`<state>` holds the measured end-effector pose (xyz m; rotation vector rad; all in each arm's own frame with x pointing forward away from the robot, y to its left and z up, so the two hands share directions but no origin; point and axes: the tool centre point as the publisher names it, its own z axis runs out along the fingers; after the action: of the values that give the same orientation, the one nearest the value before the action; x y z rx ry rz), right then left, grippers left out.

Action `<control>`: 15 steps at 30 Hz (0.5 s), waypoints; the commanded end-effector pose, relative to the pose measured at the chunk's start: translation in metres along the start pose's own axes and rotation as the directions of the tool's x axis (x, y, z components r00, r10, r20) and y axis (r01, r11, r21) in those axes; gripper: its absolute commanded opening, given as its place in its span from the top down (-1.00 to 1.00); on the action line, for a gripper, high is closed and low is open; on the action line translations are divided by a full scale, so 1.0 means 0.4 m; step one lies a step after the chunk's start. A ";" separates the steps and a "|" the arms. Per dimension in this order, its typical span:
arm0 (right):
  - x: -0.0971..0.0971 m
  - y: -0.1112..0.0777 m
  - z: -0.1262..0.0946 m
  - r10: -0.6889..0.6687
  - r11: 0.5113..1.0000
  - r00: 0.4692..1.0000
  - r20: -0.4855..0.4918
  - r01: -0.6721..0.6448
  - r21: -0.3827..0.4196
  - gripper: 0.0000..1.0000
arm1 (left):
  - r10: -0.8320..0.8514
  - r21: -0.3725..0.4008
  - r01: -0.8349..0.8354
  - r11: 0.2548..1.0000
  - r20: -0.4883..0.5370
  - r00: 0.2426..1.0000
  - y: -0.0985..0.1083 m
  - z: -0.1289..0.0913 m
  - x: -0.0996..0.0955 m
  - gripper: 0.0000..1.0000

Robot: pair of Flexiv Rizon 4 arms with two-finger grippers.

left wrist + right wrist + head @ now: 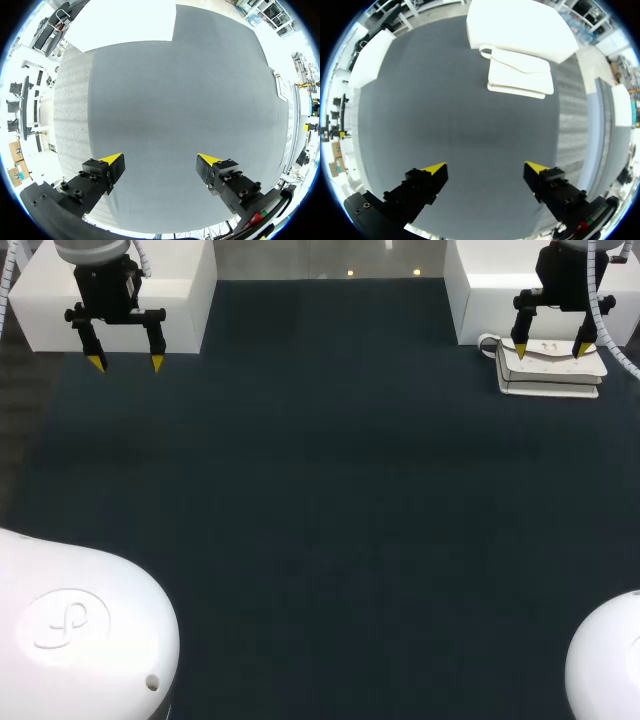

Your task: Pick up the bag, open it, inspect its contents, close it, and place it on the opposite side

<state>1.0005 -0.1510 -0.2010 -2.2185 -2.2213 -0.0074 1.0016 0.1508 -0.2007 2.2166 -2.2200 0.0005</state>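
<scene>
Bag (550, 368) pickup, not yet started. Dark worktop (300, 500); white block (500, 290) at far right. Right arm (565, 270) hanging over that corner, jaws wide, nothing in them. Left arm (105, 280) over far left, jaws equally wide, empty, well apart from the bag. Bag itself flat on worktop, flap up, just beside the block, possibly touching. From right wrist, bag (520, 75) ahead of the jaws, not between them. Strap loop (488, 341) sticking out at the end nearer the middle.

Looks boxy and fairly stiff; no point pinching across the flat face. Better: advance right jaws, drop low, take the stacked edge facing away from the block, or hook the strap. Stay off the block on descent. Close only with a tip on each side of the edge. Lift slow. Keep left back until lifted, then bring in for the flap.
</scene>
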 end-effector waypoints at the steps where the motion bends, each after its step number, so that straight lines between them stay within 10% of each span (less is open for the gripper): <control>1: 0.001 0.000 -0.002 0.000 1.000 1.000 0.002 0.000 0.002 -1.00 | -0.001 0.000 0.001 1.000 0.002 1.000 0.001 -0.001 0.001 -1.00; 15: -0.007 0.006 -0.002 -0.009 1.000 1.000 -0.001 0.009 0.000 -1.00 | 0.114 0.053 -0.115 0.992 0.035 0.993 0.000 -0.005 0.012 -1.00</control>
<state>1.0014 -0.1519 -0.2007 -2.2117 -2.2324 -0.0081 1.0087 0.1514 -0.1996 2.1462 -2.3320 0.0101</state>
